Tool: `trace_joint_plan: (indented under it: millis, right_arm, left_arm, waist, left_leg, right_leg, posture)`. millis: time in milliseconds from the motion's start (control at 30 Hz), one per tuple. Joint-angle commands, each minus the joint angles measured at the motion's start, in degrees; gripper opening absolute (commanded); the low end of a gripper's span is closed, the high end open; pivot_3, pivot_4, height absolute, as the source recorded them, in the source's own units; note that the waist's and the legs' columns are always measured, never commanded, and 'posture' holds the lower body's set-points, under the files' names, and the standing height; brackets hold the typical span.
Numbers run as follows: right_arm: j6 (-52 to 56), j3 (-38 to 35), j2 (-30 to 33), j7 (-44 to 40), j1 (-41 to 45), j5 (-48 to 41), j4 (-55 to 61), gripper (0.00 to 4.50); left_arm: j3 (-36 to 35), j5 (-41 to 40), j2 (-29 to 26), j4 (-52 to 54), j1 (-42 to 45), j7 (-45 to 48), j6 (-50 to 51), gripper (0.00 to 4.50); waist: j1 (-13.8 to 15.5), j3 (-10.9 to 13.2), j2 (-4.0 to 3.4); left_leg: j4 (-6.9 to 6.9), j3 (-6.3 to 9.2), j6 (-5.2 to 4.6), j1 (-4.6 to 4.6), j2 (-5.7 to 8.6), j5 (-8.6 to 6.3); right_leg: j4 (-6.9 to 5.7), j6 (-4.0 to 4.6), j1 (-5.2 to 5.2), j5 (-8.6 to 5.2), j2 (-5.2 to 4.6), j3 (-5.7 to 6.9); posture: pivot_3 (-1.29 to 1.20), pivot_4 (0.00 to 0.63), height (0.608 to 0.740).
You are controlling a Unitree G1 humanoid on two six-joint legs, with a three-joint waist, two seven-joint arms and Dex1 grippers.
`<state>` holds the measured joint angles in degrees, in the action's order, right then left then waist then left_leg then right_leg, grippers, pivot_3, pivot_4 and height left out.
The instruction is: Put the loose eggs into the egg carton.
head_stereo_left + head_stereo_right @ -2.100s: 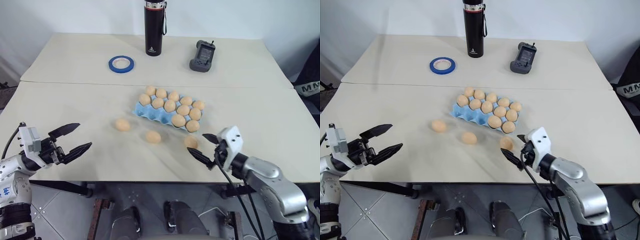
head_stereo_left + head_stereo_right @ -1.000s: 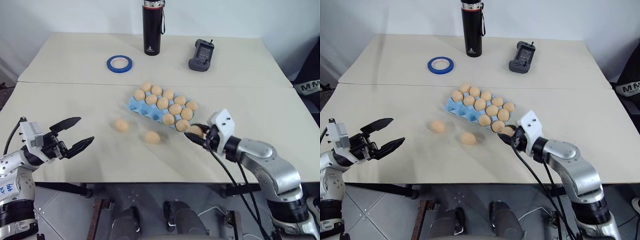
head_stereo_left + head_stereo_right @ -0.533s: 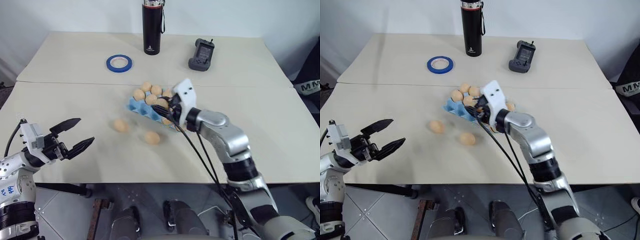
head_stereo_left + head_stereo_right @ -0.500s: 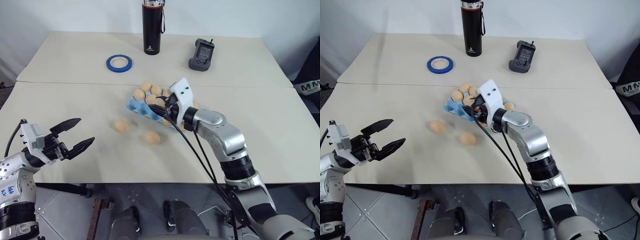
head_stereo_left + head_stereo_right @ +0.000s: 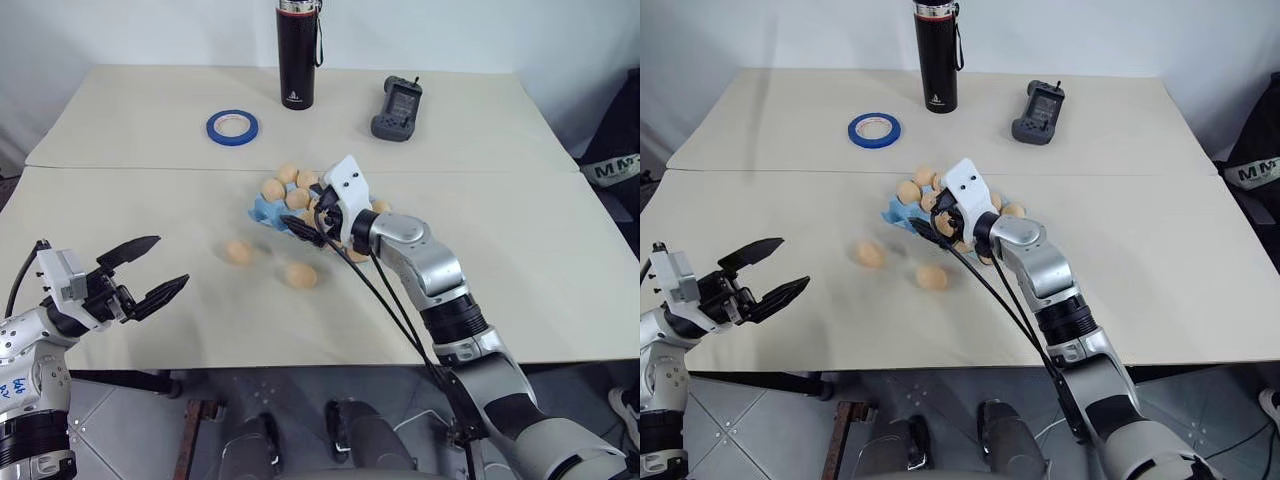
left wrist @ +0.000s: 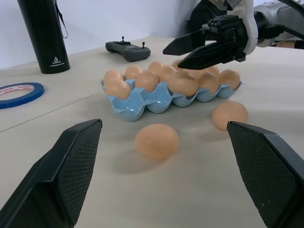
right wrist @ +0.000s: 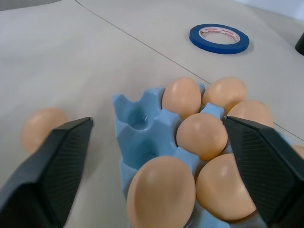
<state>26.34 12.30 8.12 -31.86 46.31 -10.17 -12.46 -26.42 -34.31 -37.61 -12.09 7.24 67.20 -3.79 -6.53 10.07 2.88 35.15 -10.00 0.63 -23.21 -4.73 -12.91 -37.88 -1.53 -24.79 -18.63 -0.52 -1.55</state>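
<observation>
Your right gripper hangs with its jaws spread wide over the near-left corner of the egg carton, an egg seated in the cup directly beneath it and two cups bare. Two loose eggs lie on the worktop just beside the carton. Your left gripper, wide and empty, waits well apart, likely ready for the nearer one.

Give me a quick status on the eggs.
Both grippers open: right over the carton, left idle. Two loose eggs on the table; two cups empty. Nothing in the way.
</observation>
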Motion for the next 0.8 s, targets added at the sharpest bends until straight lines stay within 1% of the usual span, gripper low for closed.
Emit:
trace_joint_plan:
  millis: [33,133,233,300,367,500,600,800]
  right_arm:
    - [-0.34,-0.63,0.38,-1.18,0.33,-0.25,3.33,4.44]
    - [0.57,-1.10,1.76,-2.65,-0.32,-0.96,5.86,4.44]
    - [4.54,-1.83,4.80,-6.00,-2.48,-3.69,11.90,4.44]
    - [7.15,-2.54,7.38,-8.18,-4.73,-5.74,16.46,4.44]
    - [8.25,-4.02,11.23,-10.93,-8.39,-7.87,21.54,4.44]
    - [8.88,-7.46,16.95,-13.47,-13.49,-10.63,26.60,4.44]
    - [8.30,-13.11,23.96,-18.50,-21.23,-14.31,30.98,4.44]
    - [7.52,-21.88,33.88,-26.08,-34.94,-19.74,34.80,4.44]
  left_arm:
    - [-1.29,-1.20,-0.03,1.30,-0.24,-0.07,-0.73,4.50]
    - [-1.14,-1.17,-0.04,1.01,0.11,0.00,-0.79,4.50]
    - [-0.97,-1.16,-0.13,0.60,0.62,0.22,-0.78,4.50]
    - [-0.91,-1.13,-0.21,0.29,0.91,0.35,-0.78,4.50]
    - [-0.92,-1.07,-0.27,-0.13,1.19,0.49,-0.85,4.50]
    - [-1.04,-0.86,-0.28,-0.93,1.46,0.73,-1.05,4.50]
    - [-1.19,-0.82,-0.20,-1.35,1.39,0.61,-1.18,4.50]
    - [-1.71,-0.80,-0.34,-2.22,1.03,0.69,-1.59,4.50]
  waist:
    - [-0.02,0.00,-0.01]
    - [0.01,0.01,-0.01]
    - [0.16,0.00,-0.01]
    - [0.22,0.00,-0.01]
    - [0.38,0.01,-0.01]
    - [0.40,0.01,-0.01]
    - [0.68,0.01,-0.01]
    - [1.19,0.02,-0.03]
  left_leg:
    - [0.00,0.00,0.01,0.00,0.00,0.00]
    - [0.00,0.01,0.01,0.00,-0.01,0.00]
    - [-0.01,0.01,0.01,0.00,0.00,-0.01]
    - [-0.03,0.02,0.02,-0.01,0.00,-0.02]
    - [-0.03,0.02,0.01,-0.01,0.00,-0.03]
    - [-0.03,0.05,-0.07,-0.01,0.01,-0.10]
    - [-0.05,0.08,0.04,0.01,0.01,-0.17]
    - [-0.05,0.12,-0.08,0.05,0.00,-0.14]
  right_leg:
    - [0.00,0.00,0.00,0.00,0.00,0.00]
    - [0.00,0.00,0.00,0.00,0.00,0.01]
    - [0.04,0.00,0.01,0.00,-0.01,0.01]
    - [0.07,0.00,0.02,0.00,-0.02,0.01]
    - [0.08,0.00,0.01,0.00,-0.02,0.02]
    - [0.13,0.00,0.06,-0.01,-0.03,0.04]
    - [0.12,0.02,0.07,-0.02,-0.02,0.06]
    - [0.15,0.03,0.12,-0.07,0.02,0.07]
  posture:
    - [0.00,0.150,0.740]
    - [0.00,0.150,0.740]
    - [0.00,0.150,0.740]
    - [0.00,0.150,0.740]
    - [0.00,0.150,0.740]
    - [0.00,0.150,0.740]
    - [0.00,0.150,0.740]
    - [0.00,0.150,0.740]
